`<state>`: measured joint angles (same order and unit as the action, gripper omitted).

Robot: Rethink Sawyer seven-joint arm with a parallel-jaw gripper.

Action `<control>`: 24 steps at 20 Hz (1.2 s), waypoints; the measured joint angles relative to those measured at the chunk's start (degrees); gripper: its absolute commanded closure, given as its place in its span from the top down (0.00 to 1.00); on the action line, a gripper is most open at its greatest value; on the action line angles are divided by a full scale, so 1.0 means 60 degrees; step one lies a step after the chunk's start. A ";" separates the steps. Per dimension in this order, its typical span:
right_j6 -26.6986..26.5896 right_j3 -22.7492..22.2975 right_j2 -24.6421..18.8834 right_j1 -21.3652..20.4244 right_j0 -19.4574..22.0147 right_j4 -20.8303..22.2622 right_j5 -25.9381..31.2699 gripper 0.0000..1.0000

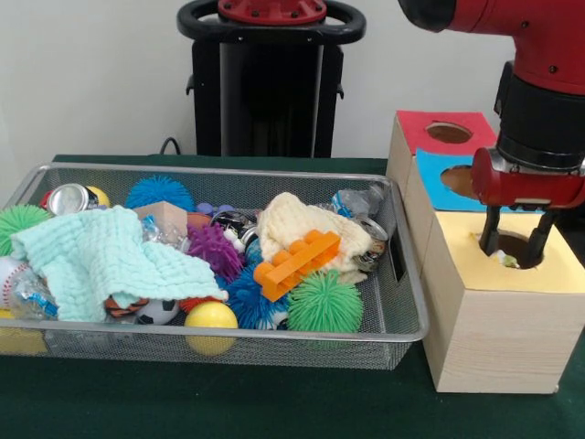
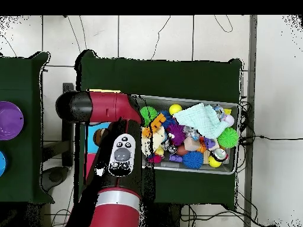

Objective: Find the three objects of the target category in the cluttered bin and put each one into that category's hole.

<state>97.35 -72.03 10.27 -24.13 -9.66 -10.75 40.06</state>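
Gripper [image 1: 513, 247] open over yellow hole [image 1: 510, 248]; no legible writing.

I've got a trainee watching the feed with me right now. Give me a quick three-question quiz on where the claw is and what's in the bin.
1. True or false: the claw hangs over the red-faced hole.
2. Which cloth covers the left part of the wire mesh bin in the front view? A) cream knitted cloth B) mint-green waffle cloth C) a printed rag
3. Fill in: the orange toy brick leans on the ______ cloth.

Key
1. False. It is over the yellow-faced hole, fingers spread apart, with a scrap of something pale at the hole's edge.
2. B, the mint-green waffle cloth.
3. Cream knitted cloth.
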 measured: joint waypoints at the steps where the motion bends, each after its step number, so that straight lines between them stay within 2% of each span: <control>1: 0.0000 -0.0004 -0.0003 0.0009 -0.0006 0.0000 -0.0008 1.00; 14: 0.0000 0.0235 0.0245 0.0211 -0.0205 0.0004 0.0022 1.00; 23: 0.0000 0.0654 0.0434 0.0477 -0.0304 -0.0002 0.0441 1.00; 24: 0.0000 0.0765 0.0469 0.0548 -0.0322 0.0002 0.0520 0.00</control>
<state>97.35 -67.44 13.08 -20.84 -11.59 -10.74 43.17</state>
